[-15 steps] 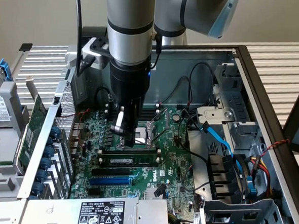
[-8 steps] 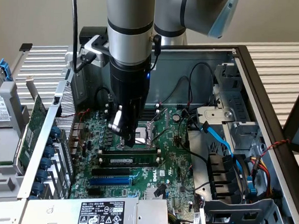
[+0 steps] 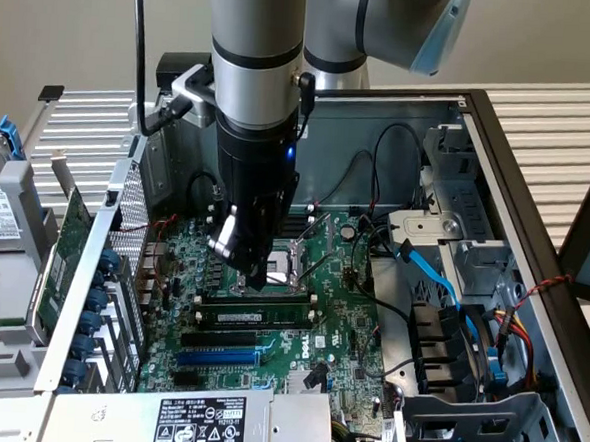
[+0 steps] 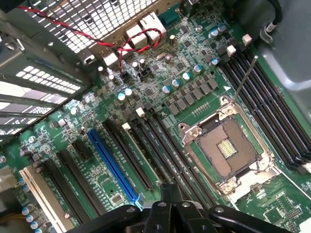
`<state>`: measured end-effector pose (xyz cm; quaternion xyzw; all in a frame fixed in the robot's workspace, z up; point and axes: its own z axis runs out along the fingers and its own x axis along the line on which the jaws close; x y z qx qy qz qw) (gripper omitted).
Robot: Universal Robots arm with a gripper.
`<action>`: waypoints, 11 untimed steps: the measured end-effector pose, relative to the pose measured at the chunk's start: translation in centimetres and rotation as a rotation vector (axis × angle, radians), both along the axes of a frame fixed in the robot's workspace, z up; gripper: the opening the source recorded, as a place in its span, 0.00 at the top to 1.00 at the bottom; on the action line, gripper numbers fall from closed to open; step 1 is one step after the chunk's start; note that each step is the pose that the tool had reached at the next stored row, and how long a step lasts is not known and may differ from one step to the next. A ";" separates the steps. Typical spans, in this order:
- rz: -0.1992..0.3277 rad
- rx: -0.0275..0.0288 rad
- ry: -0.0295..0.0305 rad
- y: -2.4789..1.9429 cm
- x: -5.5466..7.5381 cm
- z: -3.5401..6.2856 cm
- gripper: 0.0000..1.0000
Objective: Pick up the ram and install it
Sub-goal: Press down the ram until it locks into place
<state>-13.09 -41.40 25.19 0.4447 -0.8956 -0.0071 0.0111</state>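
Motherboard (image 3: 270, 310) in open computer case (image 3: 500, 143), slatted table (image 3: 552, 117), beige wall, pincer (image 3: 254, 277) closed, empty, over ram (image 3: 254, 316).

A silver-grey tubular arm (image 3: 253, 48) with a pale blue joint cap carries a black end effector (image 3: 255, 271).

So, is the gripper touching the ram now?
Cannot tell. In the exterior view the shut gripper ends right at the top edge of the ram, but neither contact nor a gap shows plainly.
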 end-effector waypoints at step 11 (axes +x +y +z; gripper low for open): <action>-0.163 0.0000 0.0000 0.00 0.0 0.00 0.89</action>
